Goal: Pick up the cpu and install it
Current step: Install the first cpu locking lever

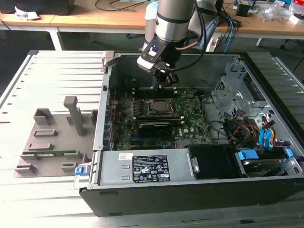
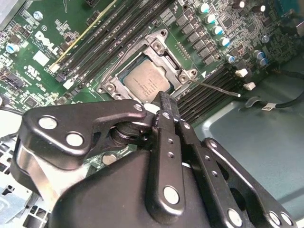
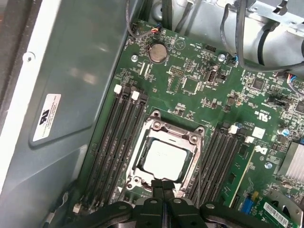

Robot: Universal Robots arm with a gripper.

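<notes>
Inside the computer case (image 1: 190, 202), right over the socket (image 3: 173, 127), the arm is hanging low above the motherboard (image 1: 192, 127). Gripper (image 3: 164, 190) is sitting with fingers pressed together, gripping nothing. cpu (image 3: 165, 159) is lying flat within the socket frame, just beside the tips. Risk as I'm judging it: closed tips dragging across the lid, skewing the chip, bending pins beneath. Second wrist view is showing a thin lever (image 2: 213, 87) sticking out beside the socket. First wrist view is showing the whole cpu top sitting square in the socket
</notes>
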